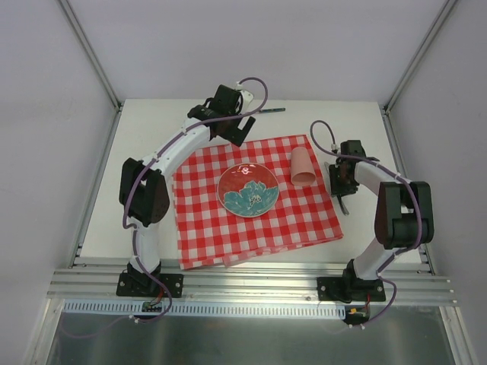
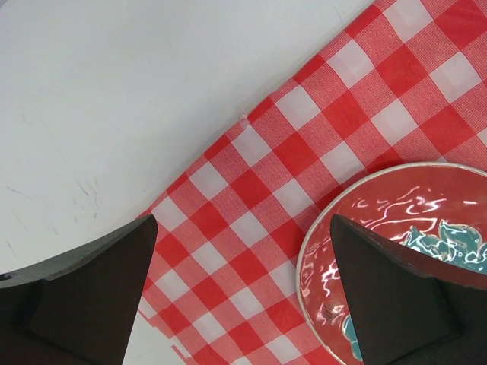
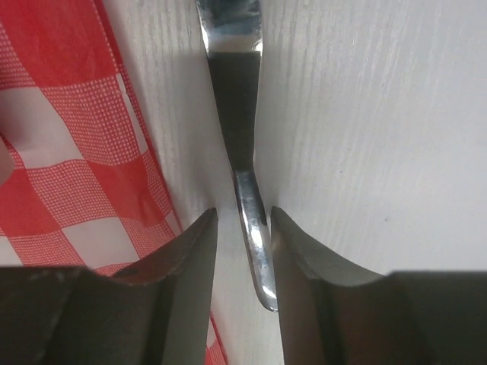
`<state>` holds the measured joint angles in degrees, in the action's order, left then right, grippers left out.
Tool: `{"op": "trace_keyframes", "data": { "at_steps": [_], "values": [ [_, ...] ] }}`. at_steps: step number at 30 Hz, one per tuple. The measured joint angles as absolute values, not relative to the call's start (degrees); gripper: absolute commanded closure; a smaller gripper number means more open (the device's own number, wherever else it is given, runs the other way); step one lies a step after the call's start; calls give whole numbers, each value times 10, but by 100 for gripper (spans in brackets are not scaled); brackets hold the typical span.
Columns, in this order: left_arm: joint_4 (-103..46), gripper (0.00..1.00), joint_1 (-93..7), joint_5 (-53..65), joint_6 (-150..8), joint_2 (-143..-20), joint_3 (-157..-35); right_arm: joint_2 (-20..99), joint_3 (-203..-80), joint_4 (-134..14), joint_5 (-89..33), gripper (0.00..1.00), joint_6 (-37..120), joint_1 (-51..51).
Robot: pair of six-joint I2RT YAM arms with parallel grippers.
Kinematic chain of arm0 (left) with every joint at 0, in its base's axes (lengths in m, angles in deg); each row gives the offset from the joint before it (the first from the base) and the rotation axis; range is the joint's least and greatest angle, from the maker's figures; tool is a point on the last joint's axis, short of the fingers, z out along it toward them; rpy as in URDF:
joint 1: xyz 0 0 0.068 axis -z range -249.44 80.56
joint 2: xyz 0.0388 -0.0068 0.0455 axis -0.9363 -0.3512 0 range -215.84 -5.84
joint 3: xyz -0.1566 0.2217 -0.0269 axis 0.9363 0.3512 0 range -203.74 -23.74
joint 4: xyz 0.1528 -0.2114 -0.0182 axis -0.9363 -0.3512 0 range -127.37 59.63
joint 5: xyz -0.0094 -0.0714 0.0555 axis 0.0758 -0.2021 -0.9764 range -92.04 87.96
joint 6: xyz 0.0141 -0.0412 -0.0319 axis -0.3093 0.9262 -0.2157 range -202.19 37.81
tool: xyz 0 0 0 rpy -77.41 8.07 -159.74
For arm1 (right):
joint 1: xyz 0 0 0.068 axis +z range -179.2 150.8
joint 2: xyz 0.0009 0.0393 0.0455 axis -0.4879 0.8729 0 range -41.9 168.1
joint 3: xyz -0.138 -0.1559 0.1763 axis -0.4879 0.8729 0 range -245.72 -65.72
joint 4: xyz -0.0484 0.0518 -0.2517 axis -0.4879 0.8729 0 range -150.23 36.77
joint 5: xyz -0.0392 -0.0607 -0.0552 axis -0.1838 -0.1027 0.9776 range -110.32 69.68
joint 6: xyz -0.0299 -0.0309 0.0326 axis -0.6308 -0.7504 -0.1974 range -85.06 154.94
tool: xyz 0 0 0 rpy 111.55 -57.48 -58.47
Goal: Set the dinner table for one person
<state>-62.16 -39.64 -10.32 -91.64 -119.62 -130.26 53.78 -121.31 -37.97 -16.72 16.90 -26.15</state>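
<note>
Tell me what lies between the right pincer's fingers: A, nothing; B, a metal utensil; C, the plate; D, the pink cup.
B: the right wrist view shows a shiny utensil lying on the table, beside the cloth, between the fingers of the right pincer.

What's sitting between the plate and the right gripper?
A pink cup on the checked cloth; the top external view shows it.
</note>
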Motion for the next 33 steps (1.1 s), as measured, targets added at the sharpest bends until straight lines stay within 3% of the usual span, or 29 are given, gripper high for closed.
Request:
{"op": "trace_keyframes", "data": {
  "at_steps": [3,9,33],
  "values": [
    [-622,1,-393,-105,-918,-1196,-1301,553,-1231,-369,-178,72,171,-269],
    [-622,1,-386,-106,-918,-1196,-1301,596,-1287,-318,-181,99,168,-276],
    [-622,1,-383,-111,-918,-1196,-1301,570,-1263,-335,-193,100,172,-284]
  ]
}}
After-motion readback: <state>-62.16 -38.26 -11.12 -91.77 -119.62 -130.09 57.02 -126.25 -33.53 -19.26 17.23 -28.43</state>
